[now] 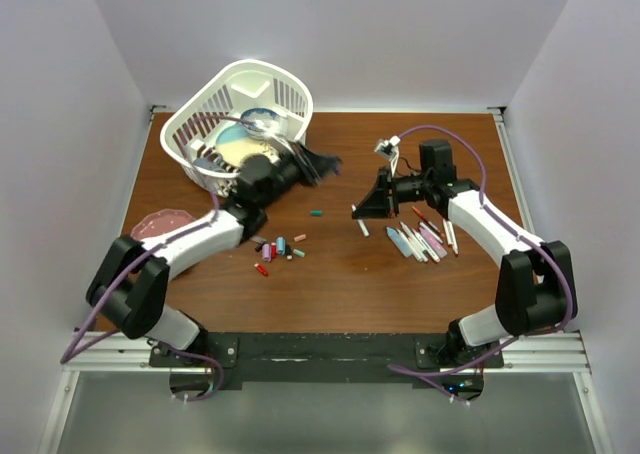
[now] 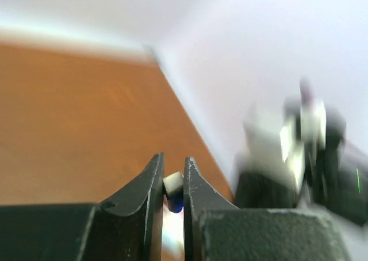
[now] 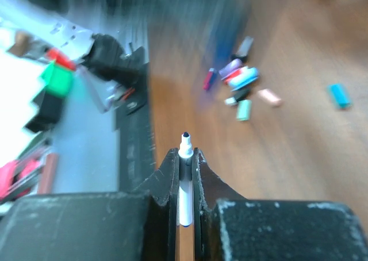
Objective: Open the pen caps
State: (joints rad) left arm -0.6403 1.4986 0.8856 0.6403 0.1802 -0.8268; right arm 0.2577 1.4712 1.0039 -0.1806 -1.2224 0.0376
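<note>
My left gripper hovers beside the basket, shut on a small blue pen cap with a pale end, pinched between its fingers. My right gripper is at mid-table, shut on a white pen whose bare dark tip sticks out past the fingertips. Several loose pen caps lie in a cluster left of centre, also seen in the right wrist view as a pile of caps. A teal cap lies apart. Several pens lie under the right arm.
A white basket holding a bowl and plates stands at the back left. A pink plate sits by the left edge. A small wired camera sits on the right gripper.
</note>
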